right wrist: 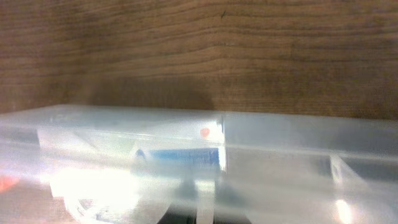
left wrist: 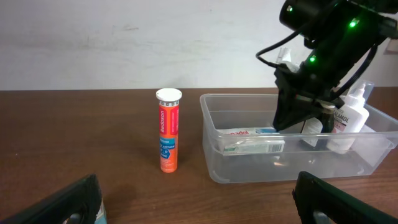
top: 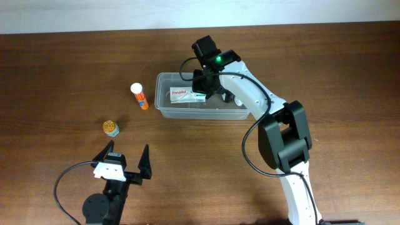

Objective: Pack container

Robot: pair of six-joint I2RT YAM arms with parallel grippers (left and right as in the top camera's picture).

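The container [top: 164, 106] is a clear plastic tub at the table's middle. A white and blue box [top: 187, 95] lies inside it at the left, with white bottles [left wrist: 348, 118] at its right end. My right gripper [top: 208, 84] reaches down into the container at the box's right end; its fingers are shut, but whether they hold something thin does not show. The right wrist view is blurred: the container's wall [right wrist: 280, 134] and the blue of the box [right wrist: 186, 154]. My left gripper [top: 125, 164] is open and empty near the front edge.
An orange tube with a white cap [top: 139, 95] stands left of the container, also seen in the left wrist view [left wrist: 168, 130]. A small bottle with a yellow cap [top: 110, 127] stands further left and nearer the front.
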